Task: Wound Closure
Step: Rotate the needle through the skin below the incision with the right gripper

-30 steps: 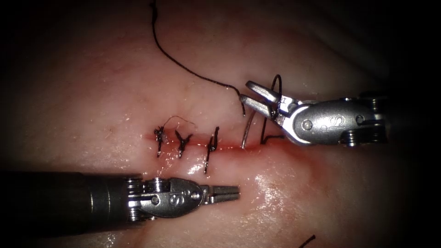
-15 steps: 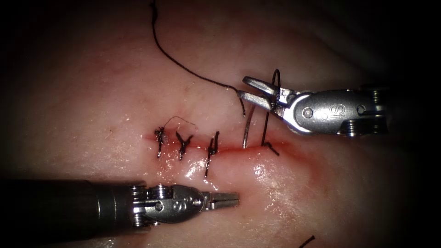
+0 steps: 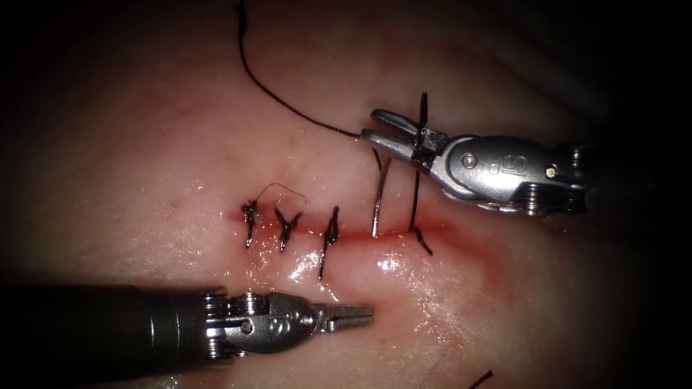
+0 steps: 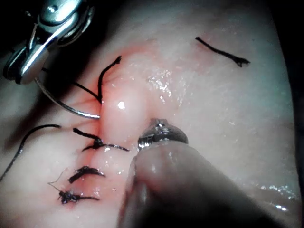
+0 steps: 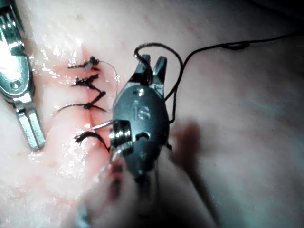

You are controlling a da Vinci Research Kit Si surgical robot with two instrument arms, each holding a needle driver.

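- Tissue [image 3: 180,144]: the cut [image 3: 360,232] runs left to right in the endoscope view. Its left part carries three tied stitches [image 3: 288,227], each with short dark thread ends standing up.
- Red fluid [image 3: 440,229] lines the cut, most of it toward the right end, where the edges are not yet tied together.
- Needle [image 3: 380,198]: it stands just right of the third stitch, its lower end at the cut line and its curve rising toward the right arm's tool. Whether the tip sits inside the tissue cannot be told.
- Right tool [image 3: 375,126]: jaws slightly parted — thread [image 3: 416,191] crosses near their base and drops to the cut just right of the needle. Whether the jaws pinch that thread cannot be told. They hold the needle.
- A long run of thread leaves the right tool's tips and trails up and to the left across the tissue.
- Left tool [image 3: 360,313]: it lies below the cut, well apart from the needle, jaws closed and holding nothing.
- Progress, as a judgement: three stitches done — a fourth is under way at the needle's position, untied, and the cut beyond it is unclosed.
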